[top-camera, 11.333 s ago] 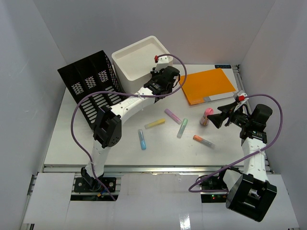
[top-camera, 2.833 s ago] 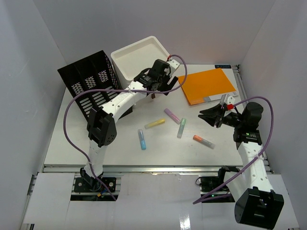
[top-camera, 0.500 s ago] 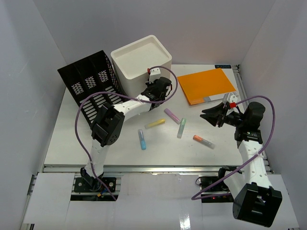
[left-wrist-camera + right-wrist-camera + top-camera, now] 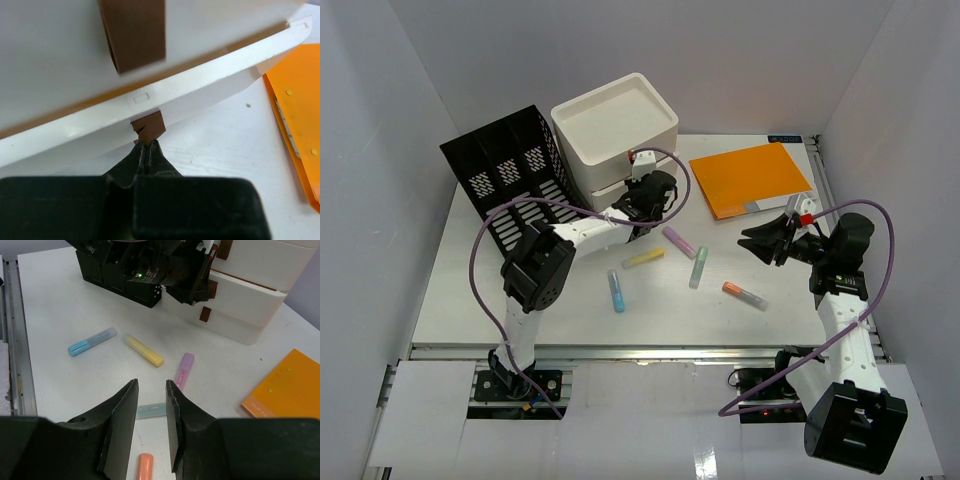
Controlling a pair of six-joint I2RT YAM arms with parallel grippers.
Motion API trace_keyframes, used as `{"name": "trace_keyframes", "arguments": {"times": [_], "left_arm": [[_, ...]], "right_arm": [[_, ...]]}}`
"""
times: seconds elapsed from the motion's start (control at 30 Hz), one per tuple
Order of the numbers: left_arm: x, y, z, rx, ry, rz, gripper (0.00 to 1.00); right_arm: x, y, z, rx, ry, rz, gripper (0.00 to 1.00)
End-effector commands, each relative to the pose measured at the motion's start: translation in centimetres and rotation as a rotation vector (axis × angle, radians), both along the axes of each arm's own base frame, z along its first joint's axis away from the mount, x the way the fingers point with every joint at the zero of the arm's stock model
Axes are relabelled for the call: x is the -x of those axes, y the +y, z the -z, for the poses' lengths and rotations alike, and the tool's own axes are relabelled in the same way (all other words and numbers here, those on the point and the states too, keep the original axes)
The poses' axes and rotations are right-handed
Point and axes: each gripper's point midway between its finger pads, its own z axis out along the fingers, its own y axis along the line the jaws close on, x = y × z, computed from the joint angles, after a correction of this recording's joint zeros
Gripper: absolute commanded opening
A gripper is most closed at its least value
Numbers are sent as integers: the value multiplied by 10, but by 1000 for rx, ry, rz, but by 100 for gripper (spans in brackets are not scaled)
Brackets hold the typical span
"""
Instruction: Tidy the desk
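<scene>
On the white desk (image 4: 460, 290) lie several highlighters: purple (image 4: 680, 242), yellow (image 4: 643, 258), green (image 4: 699, 267), blue (image 4: 616, 291) and orange (image 4: 745, 294). At the back stands a white drawer box (image 4: 615, 125). My left gripper (image 4: 146, 146) is shut on the brown pull tab (image 4: 149, 126) of its middle drawer (image 4: 200, 95); from above, the left gripper (image 4: 642, 200) sits at the box's front. My right gripper (image 4: 151, 390) hovers open and empty above the green highlighter (image 4: 150, 411), with the purple highlighter (image 4: 183, 370) just beyond it.
An orange notebook (image 4: 752, 178) lies at the back right. A black slotted file organizer (image 4: 510, 180) stands left of the drawer box. White walls close in the desk on three sides, and a metal rail (image 4: 640, 350) runs along the front.
My left jaws have closed on the brown tab, and the middle drawer's front now sticks out a little from the box. The right arm has hardly moved.
</scene>
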Motion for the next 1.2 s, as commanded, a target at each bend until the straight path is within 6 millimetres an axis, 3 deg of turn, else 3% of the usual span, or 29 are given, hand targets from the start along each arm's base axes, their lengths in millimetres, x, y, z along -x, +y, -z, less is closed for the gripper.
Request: {"name": "trace_keyframes", "arguments": {"times": [0.0, 0.2, 0.33, 0.4, 0.43, 0.57, 0.67, 0.8, 1.0, 1.17], "left_arm": [[44, -32, -35, 104, -24, 114, 0], [78, -45, -45, 171, -34, 165, 0], [87, -46, -43, 185, -21, 181, 1], [88, -47, -41, 180, -16, 182, 8], [88, -47, -39, 174, -9, 184, 27], [90, -53, -39, 162, 15, 220, 84], [94, -60, -47, 168, 25, 277, 95], [109, -66, -60, 181, 37, 383, 98], [156, -67, -73, 197, 120, 603, 98], [210, -38, -63, 143, 214, 771, 98]], "right_arm": [[1, 0, -6, 2, -34, -14, 36], [1, -1, -6, 1, -32, -13, 36], [1, -1, -6, 2, -33, -11, 36], [1, -1, -5, 2, -32, -11, 39], [1, -2, -5, 2, -32, -9, 41], [3, -1, -3, 1, -30, -18, 48], [3, -2, -4, 1, -30, -20, 56], [3, -2, 0, 4, -21, -17, 61], [-1, -5, 3, 27, -26, 9, 67], [-8, -10, 11, 48, -5, 55, 73]]}}
